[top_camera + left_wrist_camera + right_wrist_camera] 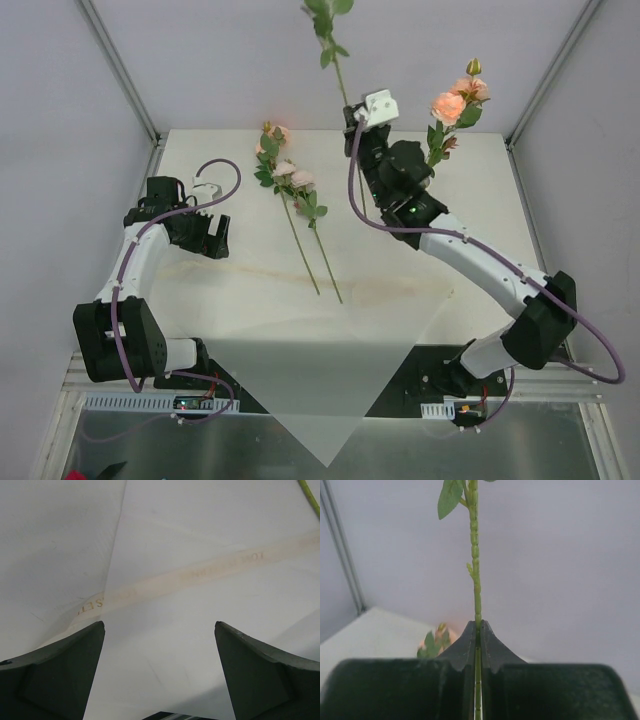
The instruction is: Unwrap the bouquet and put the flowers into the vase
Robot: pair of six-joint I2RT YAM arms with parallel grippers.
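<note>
The right claw (477,626) is pinched tight on a thin green stem (476,570), which it holds upright with the leaves rising above it. Just to that claw's right stands another flower (455,100) with peach blooms, its lower end hidden behind the arm. Two more flowers (295,190) lie flat on the worktop (200,145), between the claws. The left claw (160,630) gapes wide over the spread white wrapping paper (200,540), holding nothing.

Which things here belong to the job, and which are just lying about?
Job: stem in the right end effector; flowers lying flat; upright pink blooms at the back; spread white wrapping paper.
Lying about: nothing on the worktop.
</note>
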